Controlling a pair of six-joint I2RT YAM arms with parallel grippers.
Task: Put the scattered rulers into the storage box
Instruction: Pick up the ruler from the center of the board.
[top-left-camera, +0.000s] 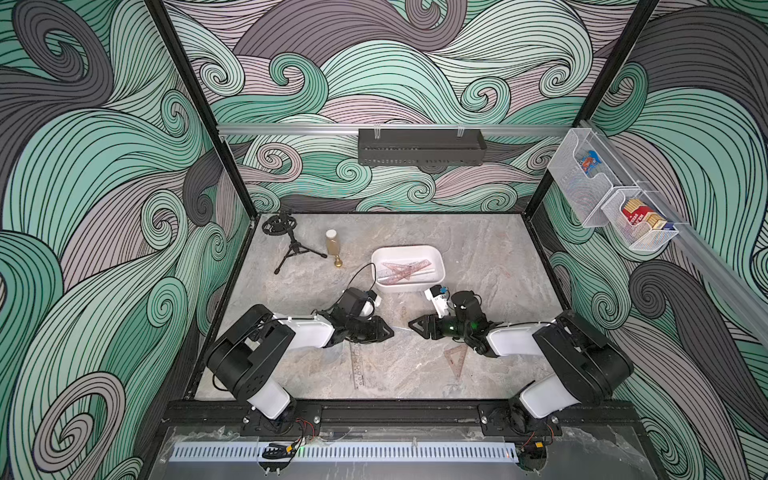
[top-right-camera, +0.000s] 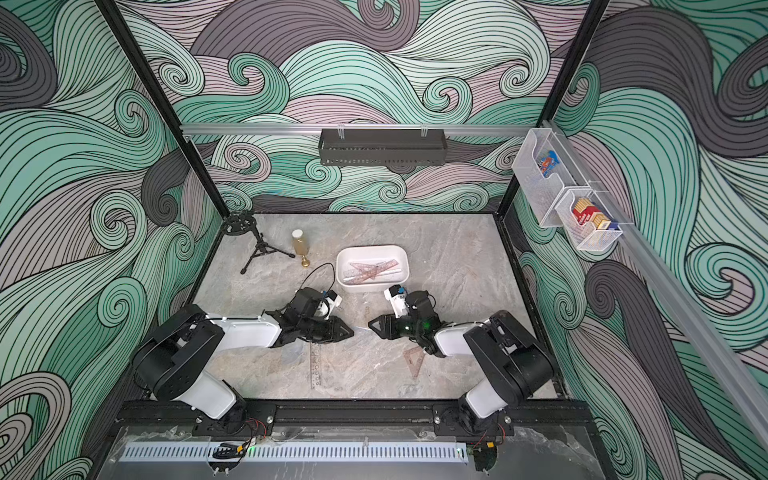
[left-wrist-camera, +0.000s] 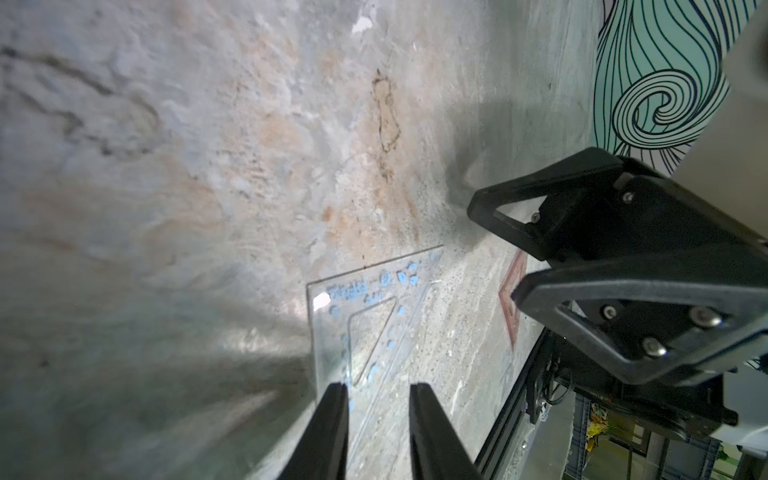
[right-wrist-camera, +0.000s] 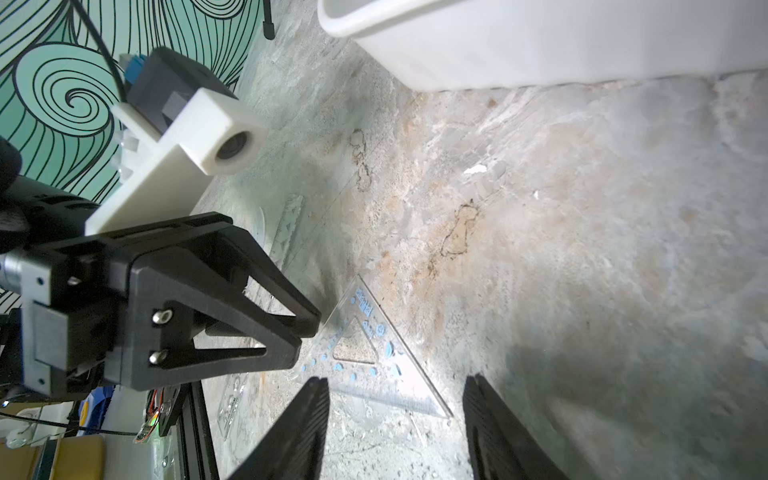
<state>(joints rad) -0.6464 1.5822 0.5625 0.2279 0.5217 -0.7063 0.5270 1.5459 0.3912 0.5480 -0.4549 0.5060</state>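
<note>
left gripper (left-wrist-camera: 378, 386), jaws slightly parted, sits over the clear set square (left-wrist-camera: 374, 316); right gripper (right-wrist-camera: 395, 380) hangs wide open beside it.

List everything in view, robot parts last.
Box: one, white, mid-table.
Boxed rulers: several, pinkish, overlapping inside the box.
Straight ruler: one, pinkish-brown, table front, by left arm.
Pink set square: one, pinkish, table, beside right arm.
Clear set square: one, clear with blue marks, flat between the grippers.
Tripod: one, black, far left corner.
Bottle: one, amber, beside tripod.
Tray: one, black, back rail.
Baskets: two, white mesh, right wall.
Left gripper: black, fingers open.
Right gripper: black, fingers open, empty.
</note>
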